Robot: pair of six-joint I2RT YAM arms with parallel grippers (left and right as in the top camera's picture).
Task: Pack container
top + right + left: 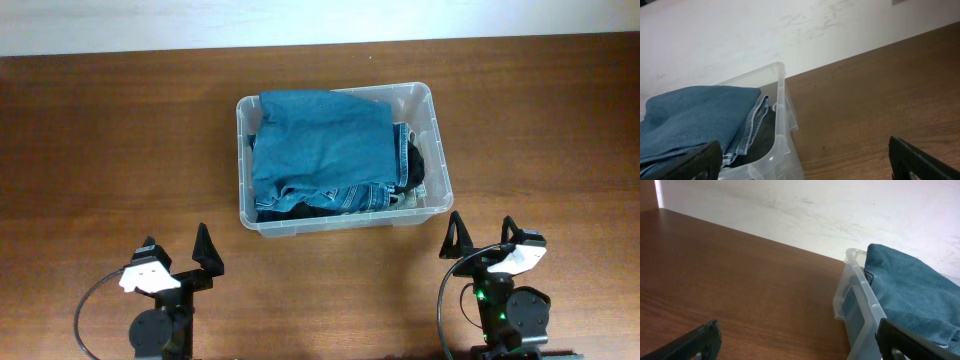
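Dark brown wooden table below us, pale wall along far edge. We spot large rectangular clear plastic container mid-table, slightly right of centre. Folded blue denim jeans fill it, dark garment tucked underneath. Left gripper near front edge, jaws spread wide, nothing between them. Right gripper just before container's near right corner, jaws likewise spread, empty. We see both apart from container.
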